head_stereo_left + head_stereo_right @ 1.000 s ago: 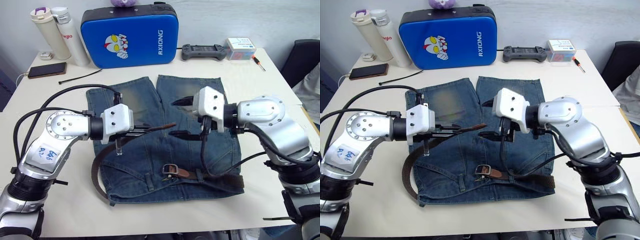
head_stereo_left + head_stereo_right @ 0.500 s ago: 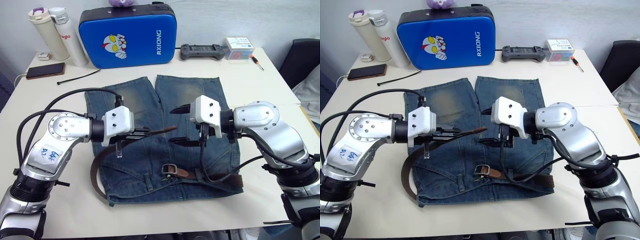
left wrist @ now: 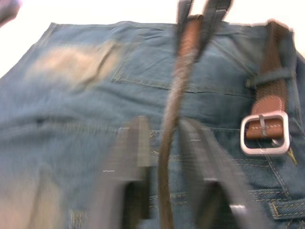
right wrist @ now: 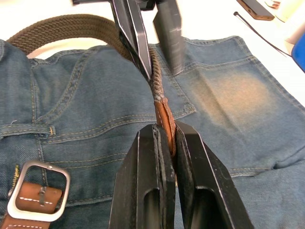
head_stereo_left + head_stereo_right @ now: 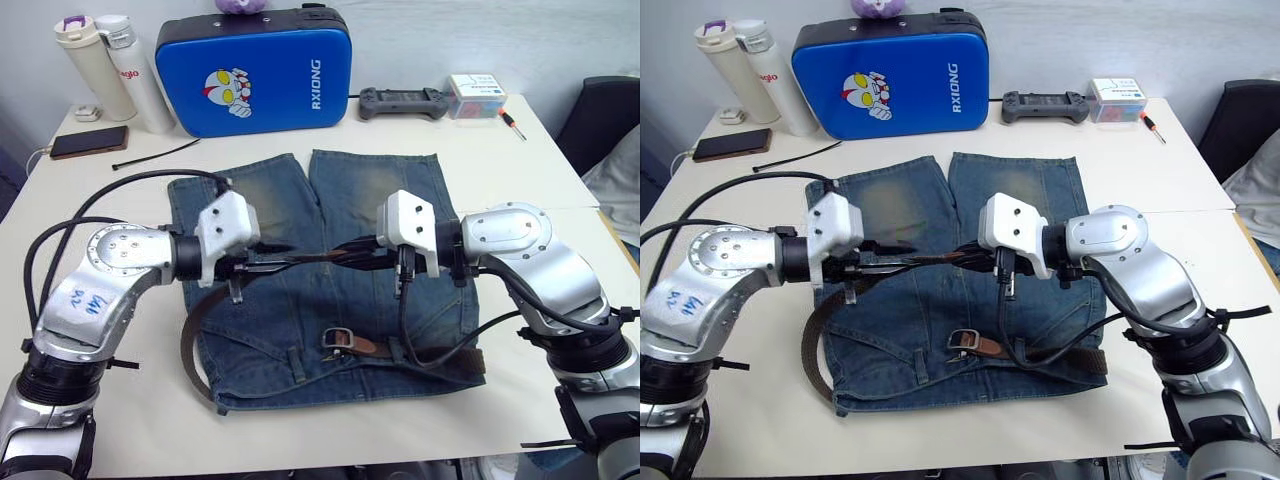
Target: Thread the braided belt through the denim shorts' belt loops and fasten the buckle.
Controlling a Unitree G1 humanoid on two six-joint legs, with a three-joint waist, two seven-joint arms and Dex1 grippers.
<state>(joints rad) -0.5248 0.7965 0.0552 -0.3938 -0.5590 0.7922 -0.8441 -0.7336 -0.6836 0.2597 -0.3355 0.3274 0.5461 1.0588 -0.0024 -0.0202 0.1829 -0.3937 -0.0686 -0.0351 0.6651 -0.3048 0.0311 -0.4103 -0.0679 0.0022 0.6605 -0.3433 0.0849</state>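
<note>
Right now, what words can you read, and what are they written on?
"RXIONG": white letters running up the blue padded case.
Red letters on the white bottle: partly hidden, unreadable.
Handwritten marks on the white sticker on the left arm: not legible.
Print on the small box: too small.

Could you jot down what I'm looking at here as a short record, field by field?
Surface: white table
Cloth: denim shorts lying flat
Belt: braided belt, curving off the shorts' left edge, its free end lifted above the shorts
Buckle: buckle resting on the waistband, unfastened
Left gripper: on the belt, behind its tip
Right gripper: shut on the belt's leather tip
Background: blue padded case, two bottles, phone, game controller
</note>
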